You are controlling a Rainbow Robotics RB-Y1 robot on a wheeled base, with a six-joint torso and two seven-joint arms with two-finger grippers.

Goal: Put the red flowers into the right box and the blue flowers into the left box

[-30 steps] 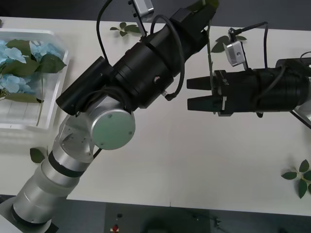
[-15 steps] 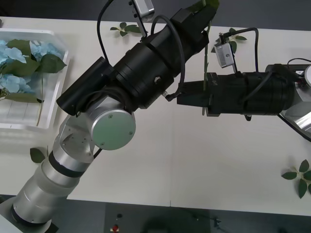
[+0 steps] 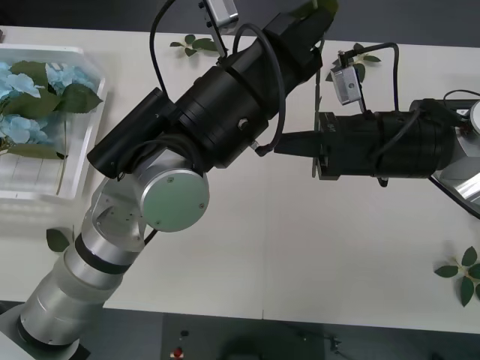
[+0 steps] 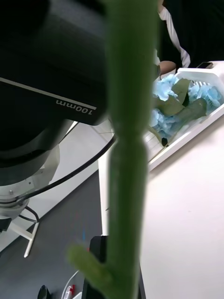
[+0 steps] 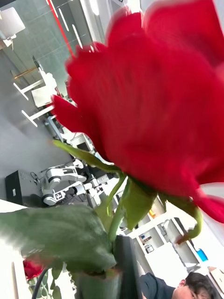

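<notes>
Our left end effector (image 3: 311, 22) grips a rose (image 5: 154, 93), head cut off above; right end effector (image 3: 296, 142) closes on its stem (image 3: 318, 94). Blue flowers (image 3: 22, 90) fill the left box (image 3: 82, 150).

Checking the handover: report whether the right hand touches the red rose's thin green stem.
Yes. The front view shows the thin green stem reaching the black right hand.

Deep-red rose (image 5: 154, 93) on a green stem (image 4: 126, 154); pale-blue flowers (image 3: 19, 86) in translucent white bin (image 3: 82, 150).
</notes>
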